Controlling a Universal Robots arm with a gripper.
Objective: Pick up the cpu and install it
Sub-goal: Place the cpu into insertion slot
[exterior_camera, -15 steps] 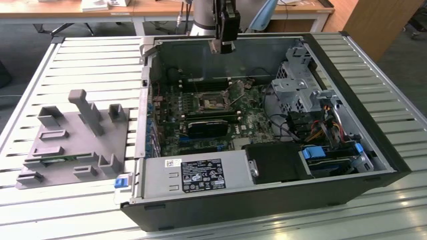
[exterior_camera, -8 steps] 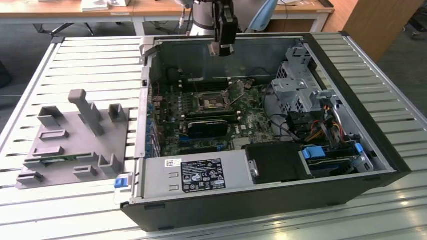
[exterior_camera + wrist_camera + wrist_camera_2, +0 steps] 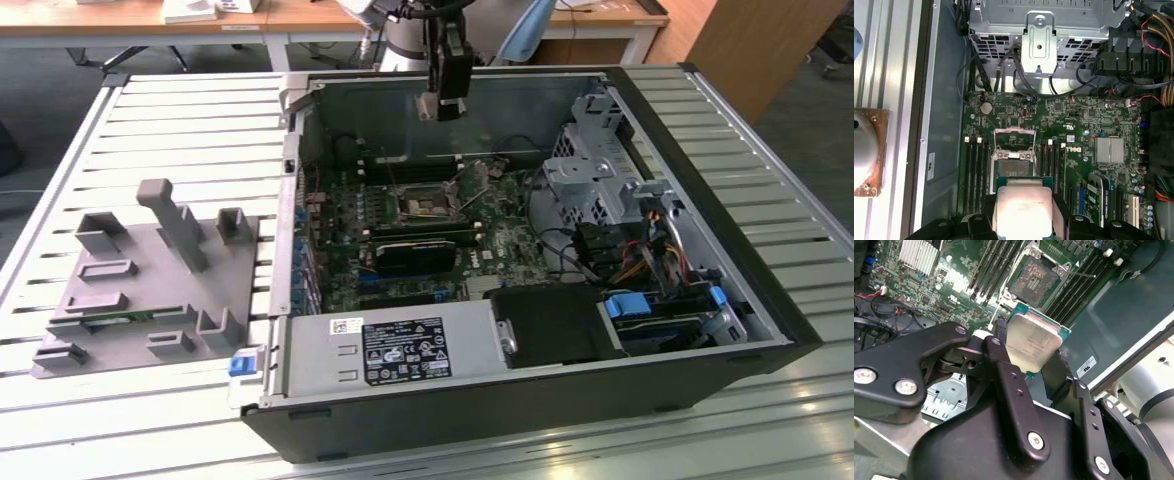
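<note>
The cpu [image 3: 1033, 342], a silver-topped square chip with a green edge, is clamped between two black fingers [image 3: 1000, 357]. My gripper [image 3: 1030, 354] is shut on it. In the first wrist view the cpu [image 3: 1023, 209] hangs just short of the open motherboard socket [image 3: 1013, 161], whose metal load plate [image 3: 1014, 136] is flipped up. The second wrist view shows that socket [image 3: 1035, 279] with its contacts bare, beyond the chip. In the exterior view my gripper [image 3: 443, 106] hovers above the far part of the open computer case, higher than the socket [image 3: 424, 205].
Memory slots [image 3: 974, 170] flank the socket. A drive cage [image 3: 601, 160], cables [image 3: 641, 250], a black shroud [image 3: 550, 322] and a power supply [image 3: 387, 350] crowd the case. A grey fixture tray [image 3: 147, 280] holding a green memory stick [image 3: 134, 318] lies on the slatted table at the exterior view's left.
</note>
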